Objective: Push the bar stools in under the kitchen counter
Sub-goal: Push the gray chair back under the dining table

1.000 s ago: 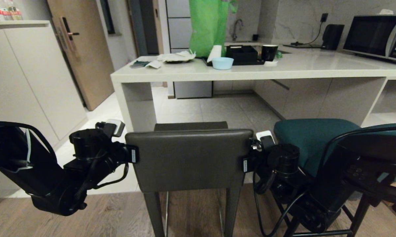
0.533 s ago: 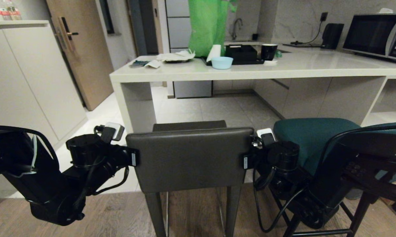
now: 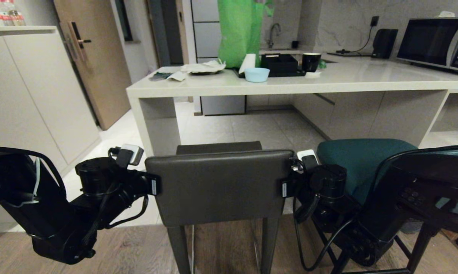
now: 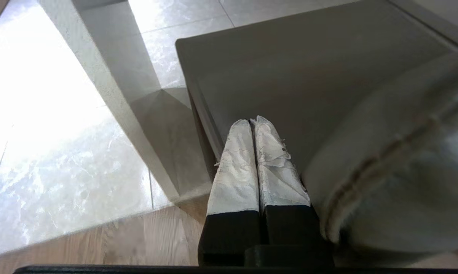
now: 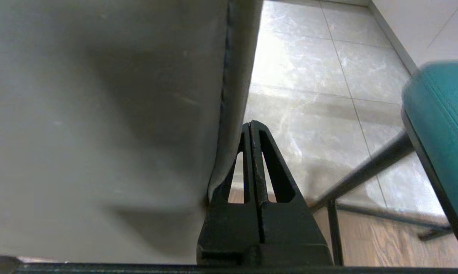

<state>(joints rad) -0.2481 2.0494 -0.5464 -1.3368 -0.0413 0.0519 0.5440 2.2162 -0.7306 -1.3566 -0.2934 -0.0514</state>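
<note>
The long pale cream stone-look kitchen counter (image 3: 289, 85) lies at twelve o'clock, its long axis across the view, and the boxy dark grey leather bar stool (image 3: 219, 186) stands just short of it, not yet under. The left gripper (image 4: 253, 125) at nine o'clock and the right gripper (image 5: 251, 127) at three o'clock flank the backrest, fingers pressed together, holding nothing. The push should run straight toward twelve; the teal padded stool (image 3: 362, 160) waits at three o'clock.

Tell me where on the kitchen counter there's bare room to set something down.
The kitchen counter is bare from the black mug across to the microwave, and along its front edge. The left half is crowded: papers, green bag, blue bowl, black tray.
</note>
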